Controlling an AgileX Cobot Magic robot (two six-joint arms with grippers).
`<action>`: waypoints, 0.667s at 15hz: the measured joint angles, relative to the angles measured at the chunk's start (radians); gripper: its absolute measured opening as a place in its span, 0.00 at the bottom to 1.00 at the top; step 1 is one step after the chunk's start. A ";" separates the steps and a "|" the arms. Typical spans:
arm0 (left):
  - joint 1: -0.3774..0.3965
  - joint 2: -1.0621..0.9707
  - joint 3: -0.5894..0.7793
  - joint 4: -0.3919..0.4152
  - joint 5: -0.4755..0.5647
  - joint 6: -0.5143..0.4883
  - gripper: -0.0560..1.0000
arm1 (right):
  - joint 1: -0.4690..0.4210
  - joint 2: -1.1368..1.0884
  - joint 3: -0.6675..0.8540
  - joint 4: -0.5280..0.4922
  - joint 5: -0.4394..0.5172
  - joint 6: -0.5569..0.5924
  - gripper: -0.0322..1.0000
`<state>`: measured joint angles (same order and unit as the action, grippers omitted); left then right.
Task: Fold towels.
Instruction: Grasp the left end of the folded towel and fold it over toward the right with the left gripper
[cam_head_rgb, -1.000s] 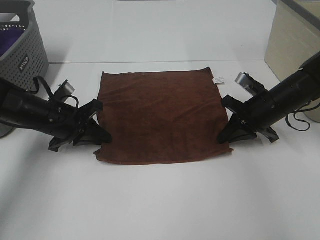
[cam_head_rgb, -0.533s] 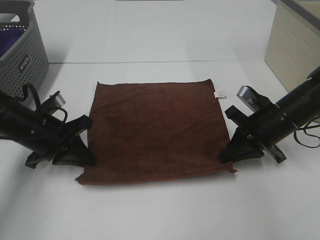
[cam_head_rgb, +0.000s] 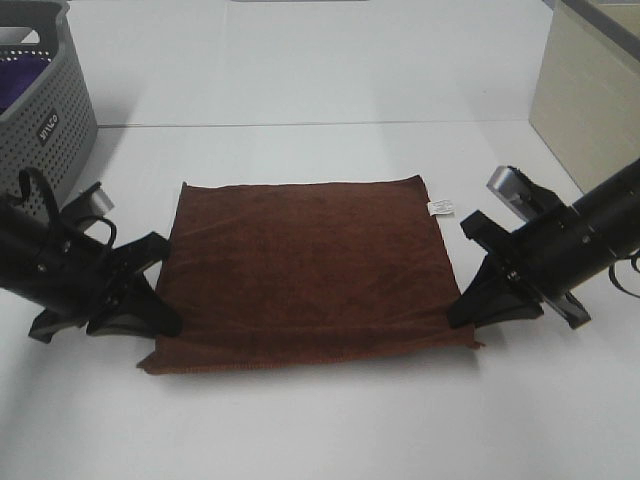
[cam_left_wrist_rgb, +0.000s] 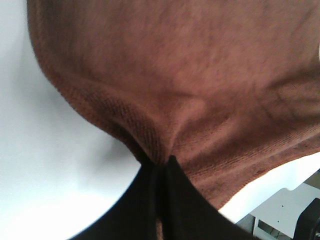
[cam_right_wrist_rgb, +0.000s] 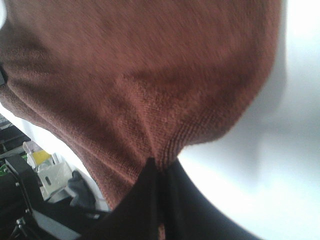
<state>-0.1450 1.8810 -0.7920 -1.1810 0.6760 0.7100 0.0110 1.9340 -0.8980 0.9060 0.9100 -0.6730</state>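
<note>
The dark reddish-brown towel (cam_head_rgb: 305, 270) lies spread flat on the white table, its small white tag (cam_head_rgb: 439, 207) at the far right corner. My left gripper (cam_head_rgb: 165, 325) is shut on the towel's near left corner; the left wrist view shows the cloth (cam_left_wrist_rgb: 190, 75) pinched between the black fingers (cam_left_wrist_rgb: 175, 200). My right gripper (cam_head_rgb: 462, 315) is shut on the near right corner; the right wrist view shows the cloth (cam_right_wrist_rgb: 135, 75) bunched into the black fingers (cam_right_wrist_rgb: 150, 200).
A grey perforated basket (cam_head_rgb: 50, 110) with a purple cloth (cam_head_rgb: 20, 85) inside stands at the far left. A beige box (cam_head_rgb: 590, 90) stands at the far right. The white table (cam_head_rgb: 320, 420) extends in front of the towel.
Both grippers have pulled the towel toward the near edge of the table, each holding a near corner. The towel has slid closer and stretched wider.
</note>
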 joint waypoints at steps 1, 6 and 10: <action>0.000 -0.015 -0.053 0.001 0.000 -0.024 0.05 | 0.000 -0.004 -0.072 0.000 0.005 0.010 0.03; 0.000 0.003 -0.268 0.017 -0.073 -0.091 0.05 | 0.000 0.079 -0.412 -0.044 0.055 0.106 0.03; 0.000 0.090 -0.437 0.022 -0.110 -0.115 0.05 | 0.000 0.231 -0.674 -0.058 0.099 0.147 0.03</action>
<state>-0.1450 1.9710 -1.2290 -1.1590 0.5660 0.5950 0.0110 2.1650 -1.5720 0.8480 1.0090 -0.5260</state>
